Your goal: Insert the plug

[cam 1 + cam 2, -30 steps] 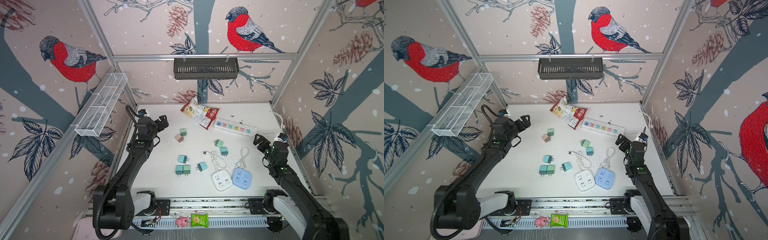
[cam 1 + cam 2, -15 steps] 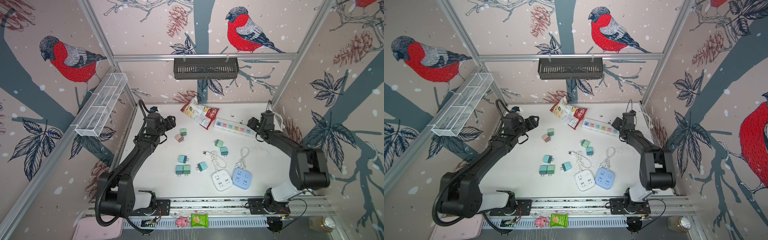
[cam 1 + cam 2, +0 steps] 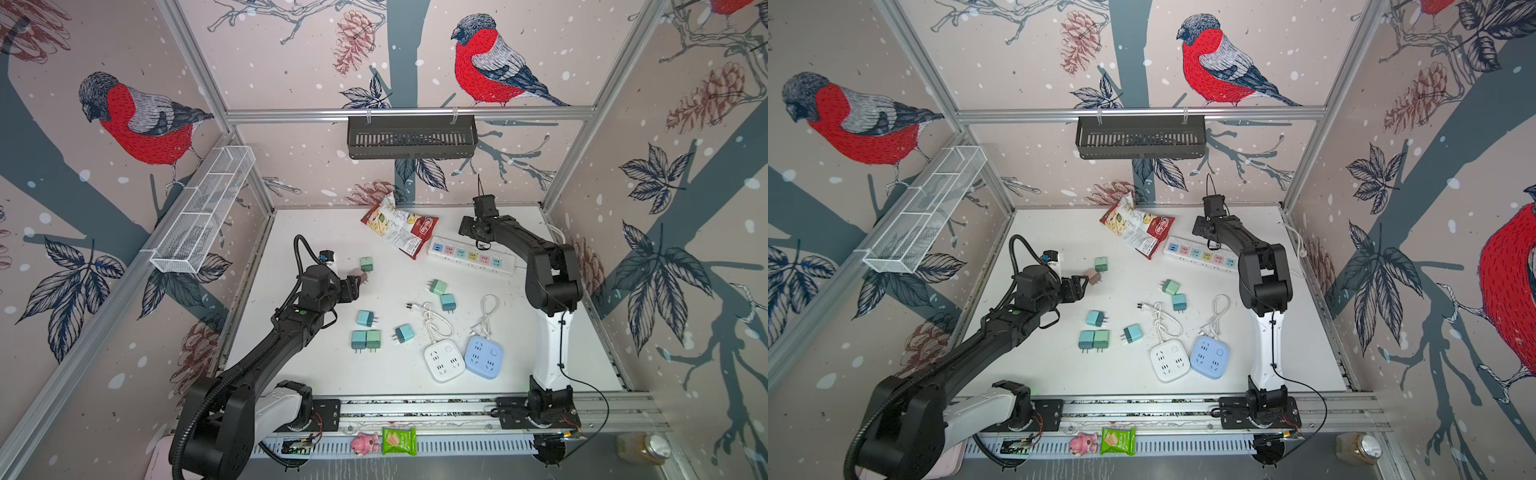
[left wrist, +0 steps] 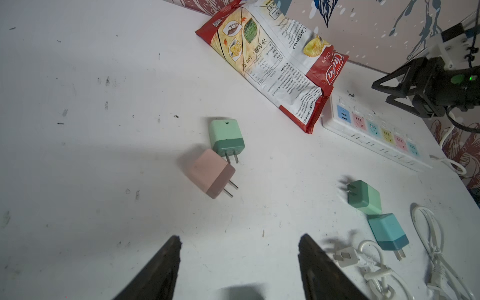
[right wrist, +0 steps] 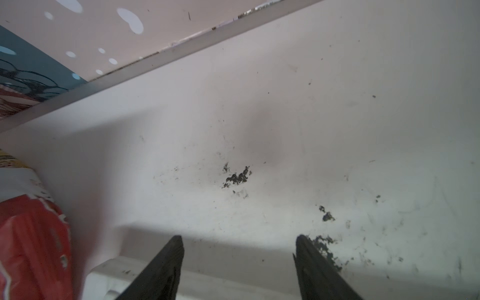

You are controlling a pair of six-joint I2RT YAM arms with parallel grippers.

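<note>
Pink plug (image 4: pixel 211 172) lies ungrasped before the open, empty left gripper (image 4: pixel 239 240); right gripper (image 5: pixel 239 239), open and empty, by power strip (image 3: pixel 471 254); insertion pending.

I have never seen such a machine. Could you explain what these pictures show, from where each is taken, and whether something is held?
Two robot arms, left arm and right arm, work at a white table. Two pictures look down from above; two come from wrist cameras, looking past black fingers. On the table lie green plug adapters, a pink plug, a power strip, a white socket cube, a blue socket cube and a chip bag. The left gripper is open near the pink plug; the right gripper open by the power strip. Nothing is held.
</note>
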